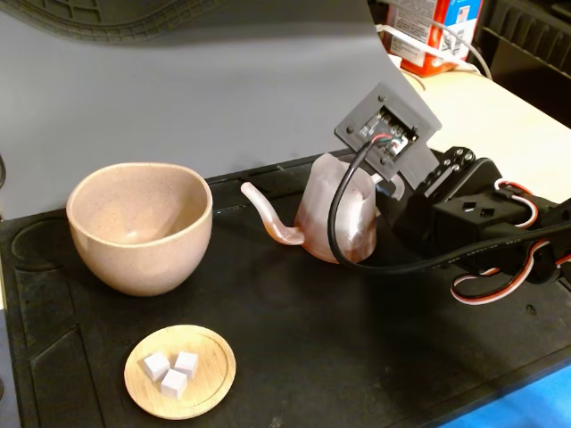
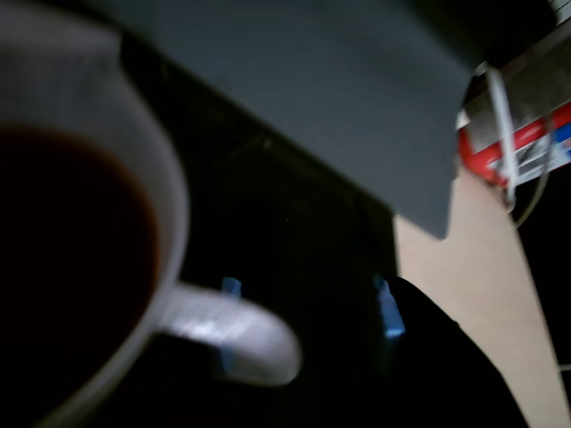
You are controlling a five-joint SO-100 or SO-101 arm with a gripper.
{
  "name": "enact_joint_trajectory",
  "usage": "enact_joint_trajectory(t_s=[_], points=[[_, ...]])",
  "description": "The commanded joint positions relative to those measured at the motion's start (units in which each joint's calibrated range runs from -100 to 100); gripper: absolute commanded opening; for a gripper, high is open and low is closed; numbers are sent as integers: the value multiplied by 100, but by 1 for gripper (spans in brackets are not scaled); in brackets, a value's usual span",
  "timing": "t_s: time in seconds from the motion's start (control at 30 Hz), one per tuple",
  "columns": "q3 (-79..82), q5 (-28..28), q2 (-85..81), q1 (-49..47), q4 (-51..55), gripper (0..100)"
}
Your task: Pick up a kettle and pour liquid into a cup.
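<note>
Black mat on table [image 1: 294, 357]. Kettle [image 1: 339, 214]: thin plastic, light, sloshy; grip its handle [image 2: 236, 330]. Hand [image 2: 308, 321] straddles handle, closure unclear.

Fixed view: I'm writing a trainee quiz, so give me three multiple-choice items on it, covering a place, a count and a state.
1. Where is the dish?
A. In front of the cup
B. Behind the cup
C. On the arm

2. How many white cubes lie on it?
A. Two
B. Three
C. Five

3. The cup is:
A. Tipped over
B. Full
C. Upright, empty

Answers:
1. A, the dish lies nearer the camera than the cup.
2. B, three cubes show.
3. C, its bare inside shows.
</note>
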Motion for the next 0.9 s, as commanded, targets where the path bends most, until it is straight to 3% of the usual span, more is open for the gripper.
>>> enact_joint_trajectory(t_s=[0.0, 0.87], points=[[-129, 7, -119, -20, -394, 18], [461, -24, -734, -43, -368, 18]])
